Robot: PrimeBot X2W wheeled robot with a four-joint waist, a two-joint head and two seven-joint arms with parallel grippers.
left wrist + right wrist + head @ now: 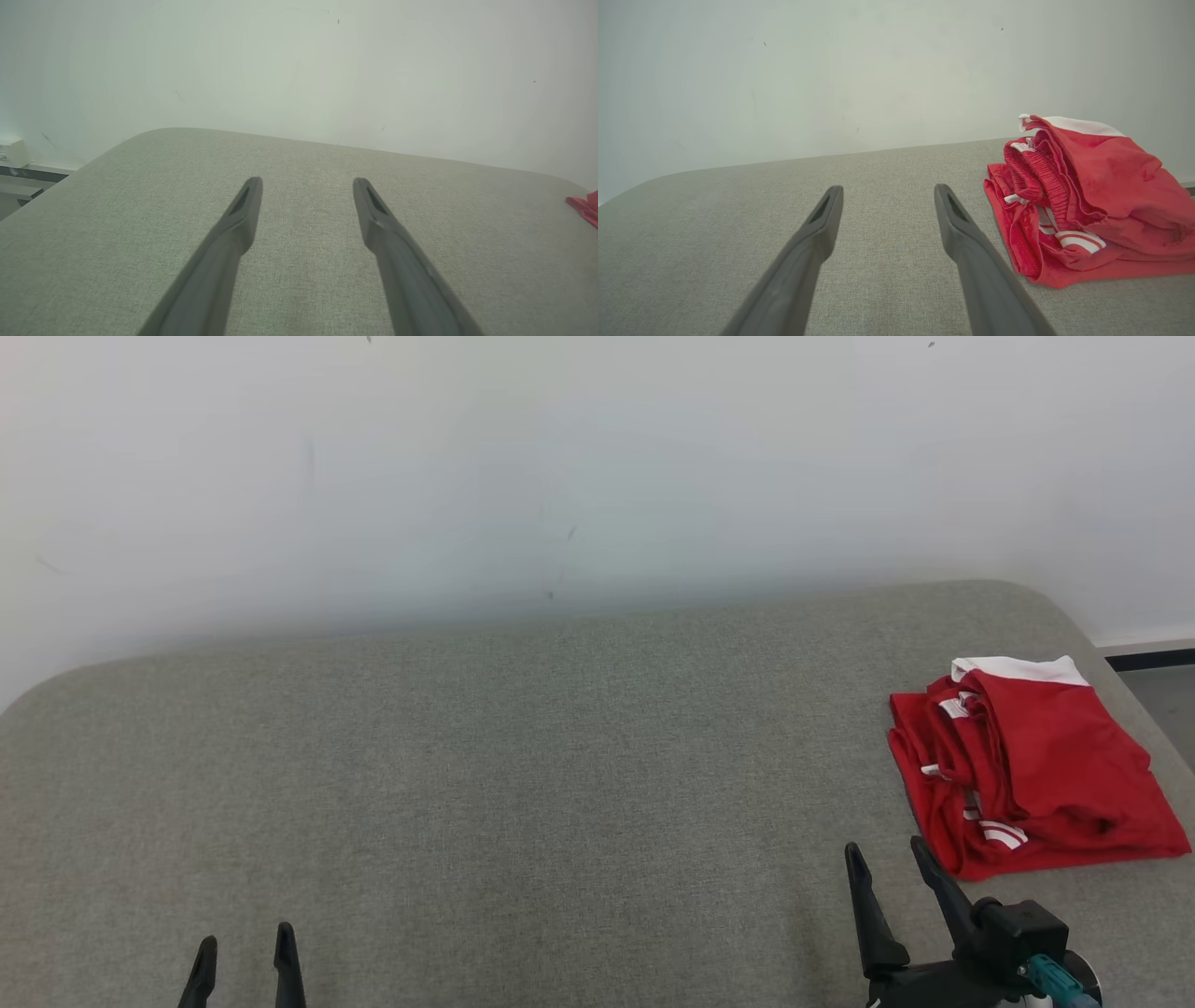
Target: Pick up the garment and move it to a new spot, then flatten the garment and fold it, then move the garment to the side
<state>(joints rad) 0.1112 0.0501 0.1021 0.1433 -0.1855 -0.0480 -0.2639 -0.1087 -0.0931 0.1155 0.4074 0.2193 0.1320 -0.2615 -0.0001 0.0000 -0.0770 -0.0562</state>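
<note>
A red garment [1036, 775] with white trim lies loosely folded and rumpled at the frame's right edge on the grey tabletop [523, 756]; that spot suits a pile awaiting pickup or a fold set aside. The right arm's jaws, lower right, stand near it, spread wide and empty; the left arm's jaws, lower left, likewise.
</note>
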